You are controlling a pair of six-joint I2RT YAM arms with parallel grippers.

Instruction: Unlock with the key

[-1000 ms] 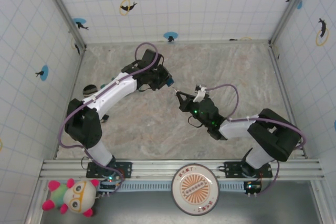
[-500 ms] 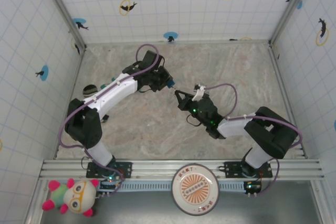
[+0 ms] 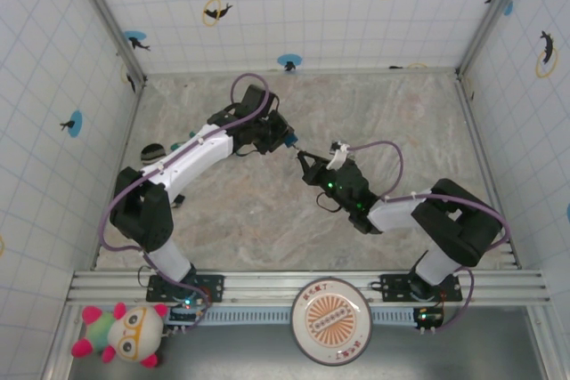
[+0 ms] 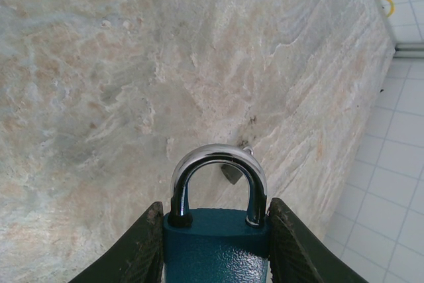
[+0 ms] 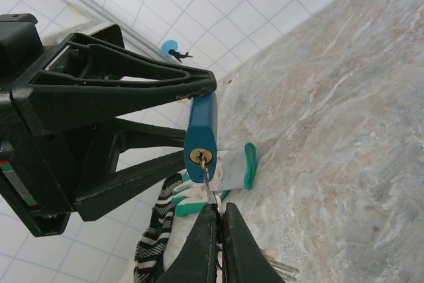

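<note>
My left gripper (image 4: 215, 220) is shut on a blue padlock (image 4: 215, 250), one finger on each side of its body. The silvery shackle (image 4: 218, 158) arches out past the fingertips and sits closed in the body. In the right wrist view the padlock (image 5: 201, 127) hangs between the left gripper's black fingers (image 5: 132, 87), its brass keyhole (image 5: 201, 157) facing me. My right gripper (image 5: 218, 209) is shut on the key (image 5: 208, 178), whose thin blade tip is in the keyhole. From above, both grippers meet mid-table, left (image 3: 283, 140) and right (image 3: 304, 158).
A grey glove with green trim (image 5: 237, 167) and a black-and-white striped cloth (image 5: 154, 233) lie on the table behind the padlock. A dark object (image 3: 152, 150) sits by the left wall. Tiled walls enclose the marble table (image 3: 401, 122). A metal object lies on the table beyond my right fingers.
The two grippers have drawn slightly closer together, the left one with the padlock shifting a little right and the right one edging toward it. Both grips are unchanged.
</note>
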